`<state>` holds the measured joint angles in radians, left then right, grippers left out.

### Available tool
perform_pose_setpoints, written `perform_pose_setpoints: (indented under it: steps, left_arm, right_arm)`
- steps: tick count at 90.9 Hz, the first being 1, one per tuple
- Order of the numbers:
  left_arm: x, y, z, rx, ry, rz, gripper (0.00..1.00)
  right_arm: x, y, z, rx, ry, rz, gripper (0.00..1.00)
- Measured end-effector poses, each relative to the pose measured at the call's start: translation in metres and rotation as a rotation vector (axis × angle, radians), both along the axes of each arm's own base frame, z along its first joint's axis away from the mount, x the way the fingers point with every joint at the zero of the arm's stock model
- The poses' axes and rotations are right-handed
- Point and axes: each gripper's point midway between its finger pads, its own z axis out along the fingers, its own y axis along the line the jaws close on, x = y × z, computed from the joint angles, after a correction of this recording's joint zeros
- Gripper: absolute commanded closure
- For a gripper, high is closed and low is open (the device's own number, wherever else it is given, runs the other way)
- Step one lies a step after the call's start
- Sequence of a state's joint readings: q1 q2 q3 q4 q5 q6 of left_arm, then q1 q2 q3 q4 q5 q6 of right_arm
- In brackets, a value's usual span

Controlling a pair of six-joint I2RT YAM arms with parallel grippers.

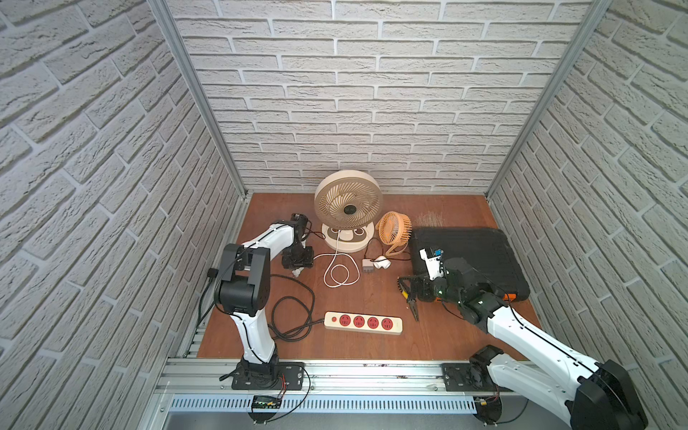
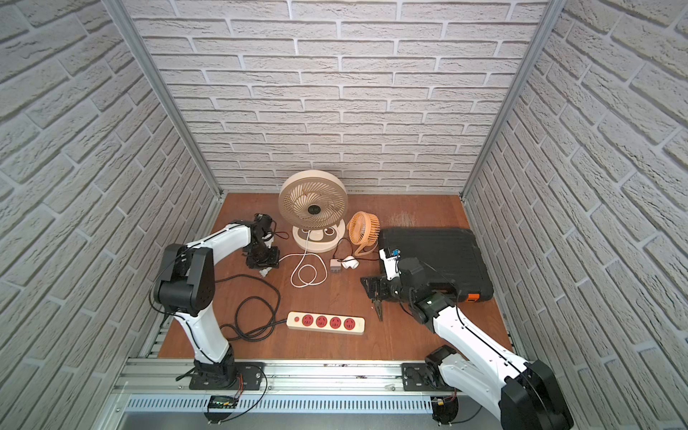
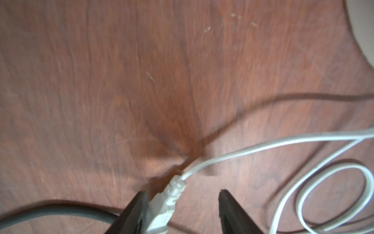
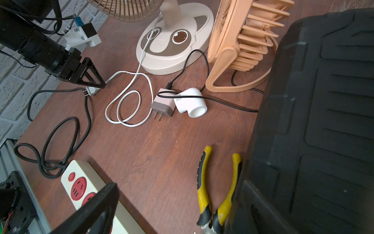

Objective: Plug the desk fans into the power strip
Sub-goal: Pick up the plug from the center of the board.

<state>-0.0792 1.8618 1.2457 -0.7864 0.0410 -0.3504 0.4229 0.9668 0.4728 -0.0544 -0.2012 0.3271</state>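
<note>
Here the left gripper [image 3: 183, 192] straddles the white plug [image 3: 162, 212] of the cream desk fan [image 1: 348, 203], jaws parted, the plug against one finger [image 3: 139, 206] only; it should centre and clamp squarely on the body, prongs clear. The black cord [image 3: 60, 211] loops just beside, a likely snag, and the power strip [image 1: 363, 323] lies sockets-up toward the bench [image 1: 428, 342] front. Rightward, orange fan [image 1: 394, 227], pliers [image 4: 202, 182] and the wide-open right gripper [image 1: 407, 296] stand apart.

From high up in both top views, looking steeply down over the whole tabletop [image 1: 372, 298]; close and low from the wrists, sharing the white cable [image 3: 283, 141].
</note>
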Motion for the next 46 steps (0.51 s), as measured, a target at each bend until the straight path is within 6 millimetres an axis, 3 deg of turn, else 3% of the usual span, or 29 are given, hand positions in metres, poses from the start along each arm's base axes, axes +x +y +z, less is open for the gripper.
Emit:
perform_pose_setpoints:
  steps: [27,46]
  left_arm:
    - [-0.002,-0.013,-0.001,0.035,-0.001,-0.062,0.52]
    - [-0.008,-0.029,-0.014,0.087,0.030,-0.128,0.63]
  right_arm:
    - [0.000,0.000,-0.001,-0.004,0.000,0.001,0.01]
    - [-0.001,0.000,0.000,-0.005,-0.003,0.002,0.01]
